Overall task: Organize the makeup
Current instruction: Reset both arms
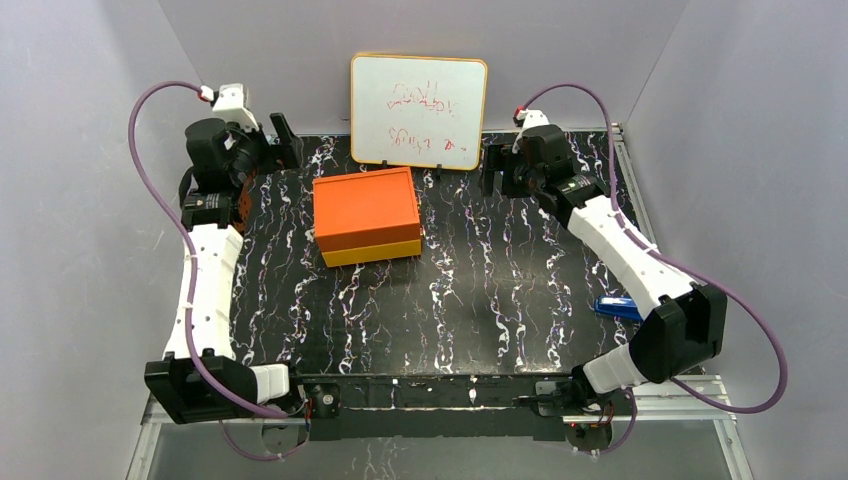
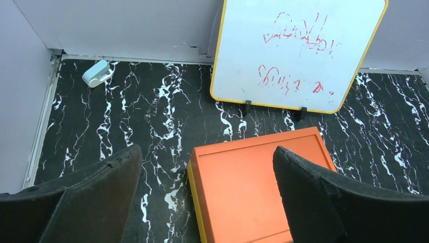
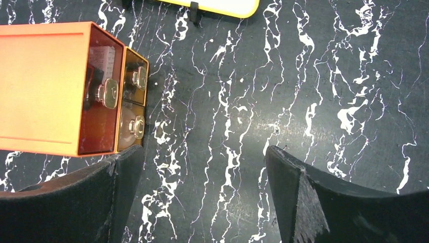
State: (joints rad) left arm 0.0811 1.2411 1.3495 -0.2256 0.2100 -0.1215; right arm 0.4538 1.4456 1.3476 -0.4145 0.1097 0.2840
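White-and-black left arm point(image 1: 205, 275) stretched forward along the left side, wrist raised at the far end. Black two-finger left end effector point(image 2: 207, 152): jaws wide apart. White-and-black right arm point(image 1: 615, 235) mirrors that on the right side. Black right end effector point(image 3: 202, 152) likewise spread wide.

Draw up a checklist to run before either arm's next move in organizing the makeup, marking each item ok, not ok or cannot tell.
1. Left gripper open and empty: ok.
2. Right gripper open and empty: ok.
3. Makeup located on the table: not ok, none shows in any view.
4. Orange box apart from both grippers: ok.
5. Drawers open for loading: not ok, they look shut.
6. Makeup already inside the drawers: cannot tell.
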